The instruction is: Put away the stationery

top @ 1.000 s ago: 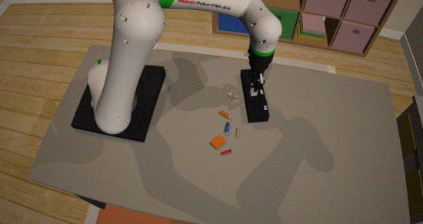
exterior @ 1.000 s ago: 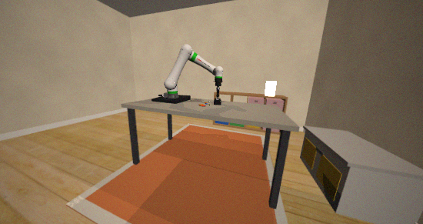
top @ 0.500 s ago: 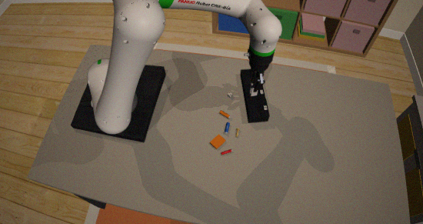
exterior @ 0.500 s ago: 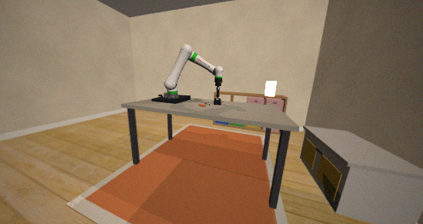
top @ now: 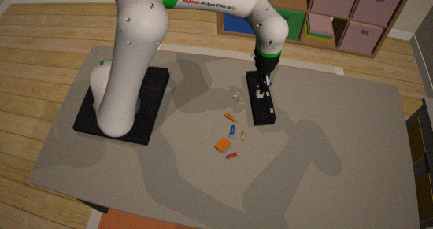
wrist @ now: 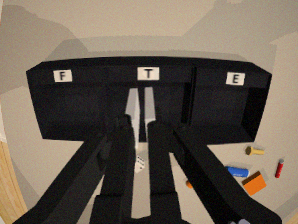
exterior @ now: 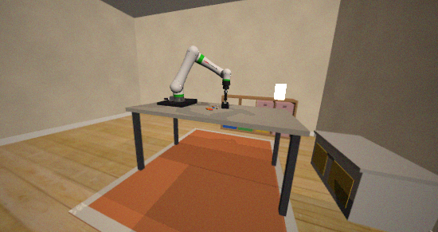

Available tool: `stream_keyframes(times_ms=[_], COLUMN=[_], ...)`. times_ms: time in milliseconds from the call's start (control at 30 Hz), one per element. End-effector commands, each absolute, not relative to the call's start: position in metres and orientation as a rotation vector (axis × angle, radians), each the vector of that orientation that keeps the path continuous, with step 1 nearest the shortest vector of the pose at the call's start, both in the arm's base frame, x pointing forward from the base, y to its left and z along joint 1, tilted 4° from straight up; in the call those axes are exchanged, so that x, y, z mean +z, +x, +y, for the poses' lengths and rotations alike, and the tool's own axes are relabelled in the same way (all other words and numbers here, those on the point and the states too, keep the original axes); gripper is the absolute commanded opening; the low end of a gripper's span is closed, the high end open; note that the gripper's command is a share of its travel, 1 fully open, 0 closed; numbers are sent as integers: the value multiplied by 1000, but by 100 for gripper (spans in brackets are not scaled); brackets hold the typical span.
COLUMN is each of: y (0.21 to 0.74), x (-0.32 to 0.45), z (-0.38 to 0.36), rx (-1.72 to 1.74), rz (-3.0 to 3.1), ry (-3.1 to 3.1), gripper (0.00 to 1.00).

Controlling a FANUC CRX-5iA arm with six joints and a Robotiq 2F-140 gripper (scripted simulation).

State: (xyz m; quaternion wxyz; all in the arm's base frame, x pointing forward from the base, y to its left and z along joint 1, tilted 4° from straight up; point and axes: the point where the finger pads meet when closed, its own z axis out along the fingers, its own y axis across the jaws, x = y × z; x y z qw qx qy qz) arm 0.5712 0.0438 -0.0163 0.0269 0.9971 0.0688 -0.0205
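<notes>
Well — claw (top: 261,93) (exterior: 225,101) (wrist: 142,99) (nearly shut) — above bins.

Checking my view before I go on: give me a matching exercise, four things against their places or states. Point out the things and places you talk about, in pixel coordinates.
1. orange square block (top: 223,145) (wrist: 254,183)
2. blue cylinder (top: 232,131) (wrist: 237,172)
3. white label E (wrist: 235,78)
4. gripper jaws

A. on the black bin's right compartment, wrist view
B. nearly together
C. between red stick (top: 231,155) (wrist: 279,169) and blue cylinder, top view
D. nearest the orange block, wrist view

1-C, 2-D, 3-A, 4-B

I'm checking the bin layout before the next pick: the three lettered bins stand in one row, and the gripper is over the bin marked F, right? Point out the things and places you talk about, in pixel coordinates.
Not F: the wrist view shows the gripper (top: 260,94) (wrist: 142,99) over the bin marked T (wrist: 148,73). The three lettered bins do stand in one row.
</notes>
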Motion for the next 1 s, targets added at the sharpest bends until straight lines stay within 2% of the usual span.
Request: stream_keyframes(times_ms=[0,967], y=[571,573], x=[-16,26], z=[44,46], rx=[-63,-63], rz=[212,212], ry=[3080,3080], gripper=[5,5])
